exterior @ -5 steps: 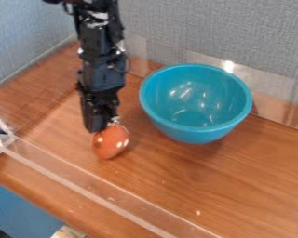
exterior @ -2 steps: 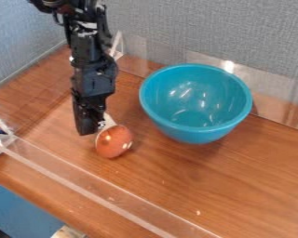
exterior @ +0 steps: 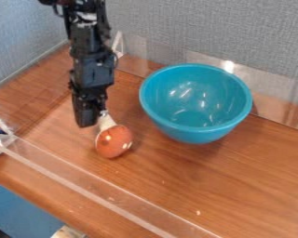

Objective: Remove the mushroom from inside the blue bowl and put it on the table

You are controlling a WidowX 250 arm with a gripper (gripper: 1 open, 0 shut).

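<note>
Spanning the whole scene, the reddish-brown wood-grain table (exterior: 226, 191) carries clear plastic edging strips (exterior: 77, 181) along its sides. Right of centre stands the blue bowl (exterior: 196, 102), upright, glossy and with nothing visible inside. Left of it the black robot arm (exterior: 87, 51) reaches straight down, its gripper (exterior: 87, 116) open with the jaws apart and holding nothing. The mushroom (exterior: 112, 138) lies on the table just below the gripper, outside the bowl, cream stem toward the fingertips.

Desk (exterior: 226, 177): mushroom (exterior: 112, 139) lies on it, left of blue bowl (exterior: 196, 102) (not inside); arm w/ gripper (exterior: 87, 117) just behind-left of mushroom.
</note>
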